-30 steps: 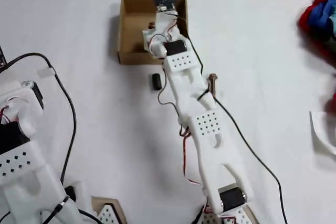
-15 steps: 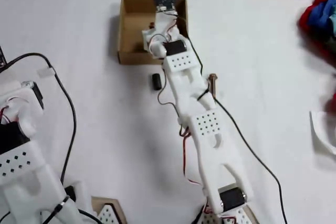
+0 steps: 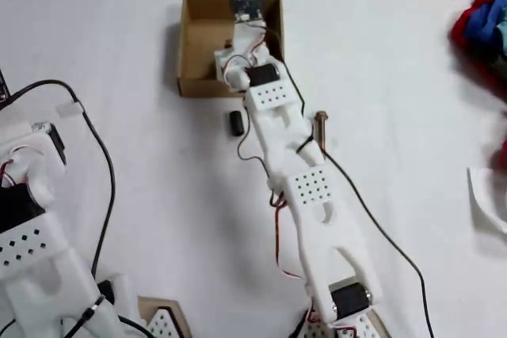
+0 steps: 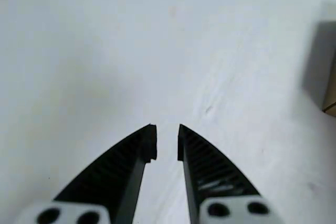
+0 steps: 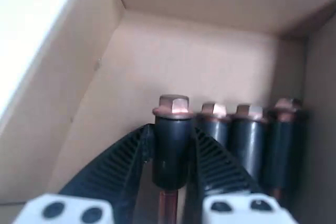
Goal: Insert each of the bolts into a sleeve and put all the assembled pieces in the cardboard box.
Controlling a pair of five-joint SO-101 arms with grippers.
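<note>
The cardboard box (image 3: 198, 45) stands at the table's far middle. My right arm (image 3: 309, 187) stretches from the near edge into it. My right gripper (image 5: 172, 135) is low inside the box, shut on an assembled piece (image 5: 170, 156), a black sleeve with a copper bolt head on top. Three more assembled pieces (image 5: 247, 135) stand in a row right beside it, against the box wall. A loose black sleeve (image 3: 236, 123) and a loose bolt (image 3: 321, 126) lie on the table on either side of the right arm. My left gripper (image 4: 166, 141) hovers over bare table, open by a narrow gap and holding nothing.
My left arm (image 3: 32, 219) sits at the near left with a black cable (image 3: 103, 164) looping beside it. Red and blue cloth (image 3: 483, 21) lies at the far right edge, and a white object (image 3: 487, 199) lies at the right edge.
The right arm has edged slightly back toward the near edge, with the piece still in the box. The left arm has not moved.
</note>
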